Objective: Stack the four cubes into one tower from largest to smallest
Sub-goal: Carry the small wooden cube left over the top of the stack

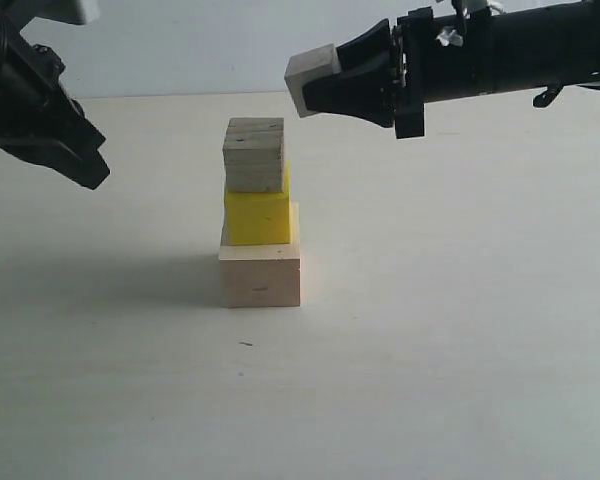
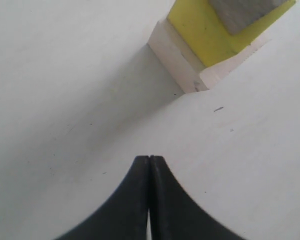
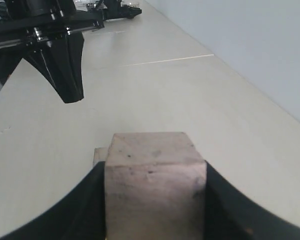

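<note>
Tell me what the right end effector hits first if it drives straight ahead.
Likely the shut left end effector, opposite, though it may sit off that line. The held small pale cube looks set to skim just over the grain-lined cube.

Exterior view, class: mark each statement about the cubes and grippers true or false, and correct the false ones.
1. Three cubes are stacked: large pale cube, yellow cube, grain-lined cube. True.
2. The yellow cube is lowest. False: the large pale cube is lowest, on the table; the yellow cube is second.
3. The right gripper holds the small pale cube. True.
4. The small pale cube rests on the grain-lined cube. False: it is held in the air, above and to the right of it.
5. The left gripper is open. False: its jaws are shut together on nothing.
</note>
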